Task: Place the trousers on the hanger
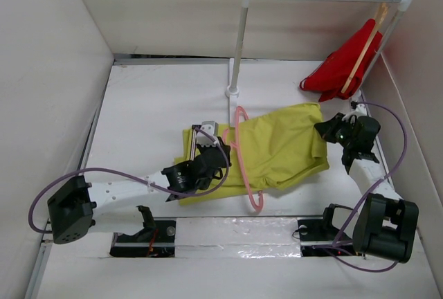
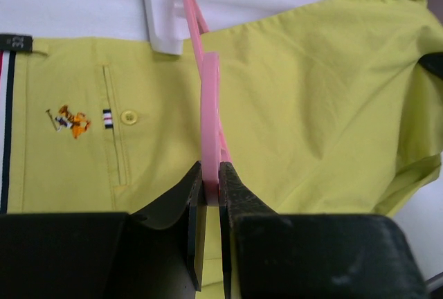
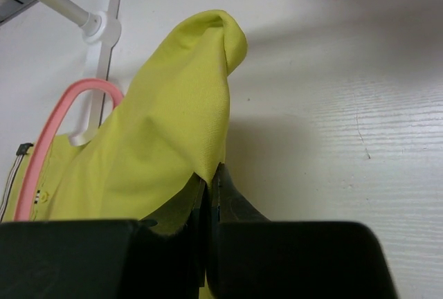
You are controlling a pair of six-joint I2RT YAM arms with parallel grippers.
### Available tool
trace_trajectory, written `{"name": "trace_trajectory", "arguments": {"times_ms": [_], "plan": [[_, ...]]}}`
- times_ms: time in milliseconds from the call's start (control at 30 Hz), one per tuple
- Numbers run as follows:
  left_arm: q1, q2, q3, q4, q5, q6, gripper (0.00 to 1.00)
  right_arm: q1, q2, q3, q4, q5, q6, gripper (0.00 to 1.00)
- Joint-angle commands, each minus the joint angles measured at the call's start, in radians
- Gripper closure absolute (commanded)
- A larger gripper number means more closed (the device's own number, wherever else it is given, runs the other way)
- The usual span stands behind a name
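The yellow-green trousers (image 1: 280, 147) lie folded on the white table, the striped waistband at the left (image 2: 8, 133). The pink hanger (image 1: 243, 167) is held up above them, its hook near the rack's foot. My left gripper (image 1: 220, 152) is shut on the hanger's pink bar (image 2: 210, 105), seen edge-on between the jaws (image 2: 210, 187). My right gripper (image 1: 325, 129) is shut on the right edge of the trousers (image 3: 180, 133), lifting a fold of the cloth (image 3: 209, 180). The hanger's curve shows at the left of the right wrist view (image 3: 48, 140).
A white clothes rack (image 1: 239, 43) stands at the back with its foot (image 1: 232, 93) next to the hanger hook. A red garment on a tan wooden hanger (image 1: 342, 64) hangs from the rack's right end. White walls close in the table on the left, back and right.
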Motion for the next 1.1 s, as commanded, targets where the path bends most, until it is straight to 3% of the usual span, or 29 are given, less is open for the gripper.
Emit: {"name": "trace_trajectory", "arguments": {"times_ms": [0, 167, 200, 267, 333, 367, 400, 467, 600, 767, 900, 1000, 1067], "plan": [[0.001, 0.004, 0.109, -0.018, -0.045, 0.119, 1.00, -0.007, 0.000, -0.020, 0.128, 0.040, -0.004, 1.00], [0.001, 0.024, 0.206, -0.007, -0.018, 0.165, 1.00, 0.012, 0.028, -0.075, 0.155, 0.055, 0.005, 1.00], [-0.010, 0.024, 0.217, -0.002, 0.001, 0.161, 1.00, 0.012, 0.028, -0.081, 0.166, 0.032, 0.007, 0.96], [-0.010, 0.022, 0.230, 0.016, 0.037, 0.155, 1.00, 0.029, 0.004, -0.086, 0.166, 0.030, 0.004, 0.81], [-0.019, 0.010, 0.246, 0.036, 0.062, 0.129, 1.00, 0.077, -0.051, -0.055, 0.102, 0.053, -0.033, 0.41], [-0.019, 0.002, 0.249, 0.036, 0.062, 0.122, 1.00, 0.078, -0.052, -0.040, 0.070, 0.053, -0.050, 0.41], [-0.028, -0.007, 0.249, 0.051, 0.056, 0.118, 1.00, 0.119, -0.102, -0.025, 0.033, 0.064, -0.061, 0.28], [-0.028, -0.033, 0.252, 0.068, 0.053, 0.106, 1.00, 0.188, -0.167, -0.008, -0.033, 0.086, -0.073, 0.20], [-0.028, -0.053, 0.282, 0.093, 0.056, 0.096, 1.00, 0.456, -0.328, -0.030, -0.098, 0.214, -0.020, 0.21], [-0.028, -0.021, 0.355, 0.096, 0.041, 0.121, 1.00, 0.876, -0.409, -0.097, 0.023, 0.397, 0.172, 0.20], [-0.037, -0.005, 0.451, 0.085, 0.045, 0.167, 1.00, 1.042, -0.388, 0.026, -0.081, 0.646, 0.133, 0.08], [-0.037, -0.030, 0.477, 0.099, 0.047, 0.185, 1.00, 1.076, -0.403, 0.117, -0.191, 0.783, 0.099, 0.06], [-0.037, -0.040, 0.493, 0.091, 0.038, 0.207, 1.00, 1.087, -0.424, 0.141, -0.210, 0.768, 0.085, 0.06]]}}
